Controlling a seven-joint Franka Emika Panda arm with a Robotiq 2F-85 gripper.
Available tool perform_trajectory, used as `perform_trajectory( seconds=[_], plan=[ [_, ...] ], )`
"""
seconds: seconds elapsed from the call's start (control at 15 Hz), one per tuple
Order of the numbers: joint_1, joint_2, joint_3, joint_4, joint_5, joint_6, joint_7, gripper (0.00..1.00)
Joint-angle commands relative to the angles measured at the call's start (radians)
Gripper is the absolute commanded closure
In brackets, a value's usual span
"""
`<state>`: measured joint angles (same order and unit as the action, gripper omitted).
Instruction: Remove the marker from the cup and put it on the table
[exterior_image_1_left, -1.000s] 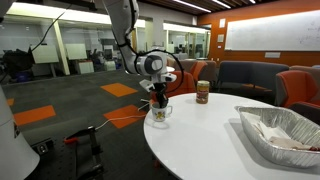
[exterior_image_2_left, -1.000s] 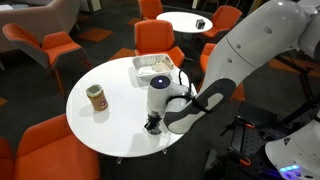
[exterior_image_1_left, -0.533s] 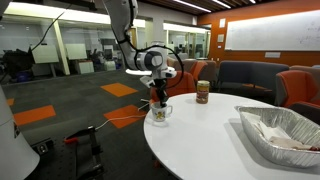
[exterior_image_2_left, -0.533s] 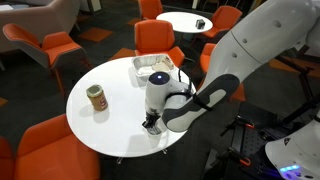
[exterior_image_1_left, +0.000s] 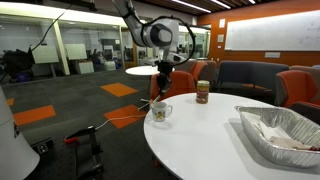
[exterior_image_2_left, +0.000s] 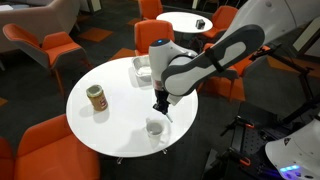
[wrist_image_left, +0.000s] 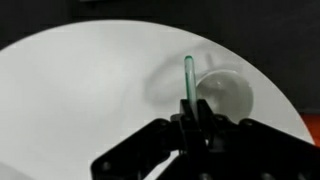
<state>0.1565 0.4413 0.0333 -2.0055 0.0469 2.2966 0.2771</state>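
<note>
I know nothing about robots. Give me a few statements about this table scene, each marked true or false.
1. The pincer grips the marker. True.
2. The marker sits inside the cup. False: it is held above the cup, clear of it.
3. A brown jar stands on the table. True.
4. The cup lies tipped on its side. False: it stands upright on the table.

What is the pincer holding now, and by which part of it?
The pincer holds the marker by its upper end; the rest points down, above the cup.
</note>
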Motion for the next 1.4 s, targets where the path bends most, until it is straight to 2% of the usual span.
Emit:
perform_trajectory(
  seconds=[0.0, 0.27, 0.53, 1.0, 1.07, 1.13, 1.2, 1.33],
  plan=[
    [-0.050, 0.015, -0.008, 0.034, 0.011, -0.131, -0.052, 0.97],
    [-0.084, 0.119, -0.018, 0.049, 0.011, -0.079, -0.062, 0.97],
    [-0.079, 0.250, -0.059, 0.102, -0.030, -0.023, -0.045, 0.97],
    [-0.117, 0.386, -0.140, 0.259, -0.077, -0.087, -0.053, 0.97],
    [-0.127, 0.400, -0.147, 0.281, -0.076, -0.109, -0.050, 0.95],
    [-0.133, 0.410, -0.155, 0.296, -0.079, -0.127, -0.045, 0.63],
    [-0.138, 0.415, -0.161, 0.307, -0.081, -0.141, -0.041, 0.62],
    [-0.147, 0.403, -0.155, 0.302, -0.070, -0.128, -0.042, 0.49]
  ],
)
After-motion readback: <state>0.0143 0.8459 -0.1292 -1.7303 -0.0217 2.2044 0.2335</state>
